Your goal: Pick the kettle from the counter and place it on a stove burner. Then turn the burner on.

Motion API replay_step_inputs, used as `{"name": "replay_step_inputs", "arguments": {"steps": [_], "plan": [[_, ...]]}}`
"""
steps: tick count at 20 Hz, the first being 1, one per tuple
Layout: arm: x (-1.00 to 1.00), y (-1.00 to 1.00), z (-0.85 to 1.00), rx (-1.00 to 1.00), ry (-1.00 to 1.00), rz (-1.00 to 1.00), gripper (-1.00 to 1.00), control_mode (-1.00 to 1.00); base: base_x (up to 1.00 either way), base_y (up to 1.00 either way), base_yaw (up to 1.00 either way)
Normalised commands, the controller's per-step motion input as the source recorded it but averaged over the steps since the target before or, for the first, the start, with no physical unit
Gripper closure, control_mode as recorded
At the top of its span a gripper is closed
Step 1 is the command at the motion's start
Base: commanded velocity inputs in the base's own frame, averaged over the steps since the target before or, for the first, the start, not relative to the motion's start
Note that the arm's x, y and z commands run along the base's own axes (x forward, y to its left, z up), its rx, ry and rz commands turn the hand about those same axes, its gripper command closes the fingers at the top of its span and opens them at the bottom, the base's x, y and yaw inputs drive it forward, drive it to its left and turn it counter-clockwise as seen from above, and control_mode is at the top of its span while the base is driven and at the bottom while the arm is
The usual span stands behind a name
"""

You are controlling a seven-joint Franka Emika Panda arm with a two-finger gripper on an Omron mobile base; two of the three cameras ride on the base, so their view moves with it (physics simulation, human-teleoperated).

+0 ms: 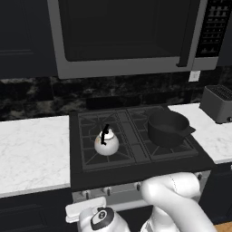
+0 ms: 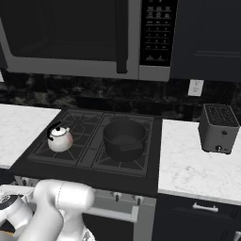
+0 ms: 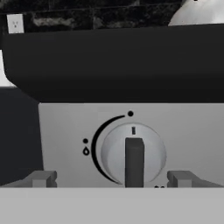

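- The kettle (image 1: pixel 106 142) sits on the stove burner (image 1: pixel 103 140), at the front-left corner of the black cooktop and off the counter (image 1: pixel 31 149).
- My claw (image 3: pixel 111 179) is spread wide with nothing in it, its tips flanking the stove knob (image 3: pixel 133 155) on the grey front panel.
- Risk, as I judge it: my tips straddle the dial, not its raised bar, so closing off-centre could slip.
- This knob may feed another burner.

Both base cameras looked forward and down from behind the arm, left and right, sharing the cooktop (image 1: pixel 136 131) and kettle (image 1: pixel 106 142). The hand camera faced a stove knob (image 3: pixel 133 154) close up.
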Motion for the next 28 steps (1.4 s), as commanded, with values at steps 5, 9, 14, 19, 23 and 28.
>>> {"name": "replay_step_inputs", "arguments": {"steps": [5, 9, 14, 19, 23, 28], "plan": [[0.05, 0.19, -0.12, 0.00, 0.00, 0.00, -1.00, -1.00, 0.00, 0.00, 0.00], [0.02, 0.20, 0.00, 0.00, 0.00, 0.00, -1.00, -1.00, 0.00, 0.00, 0.00], [0.02, 0.19, 0.00, 0.00, 0.00, 0.00, -1.00, -1.00, 0.00, 0.00, 0.00], [0.00, 0.18, 0.00, 0.00, 0.00, 0.00, -1.00, -1.00, 0.00, 0.00, 0.00], [0.00, 0.18, 0.07, 0.00, 0.00, 0.00, -1.00, -1.00, 0.00, 0.00, 0.00], [0.00, 0.19, 0.22, 0.00, 0.00, 0.00, -1.00, -1.00, 0.00, 0.00, 0.00]]}}
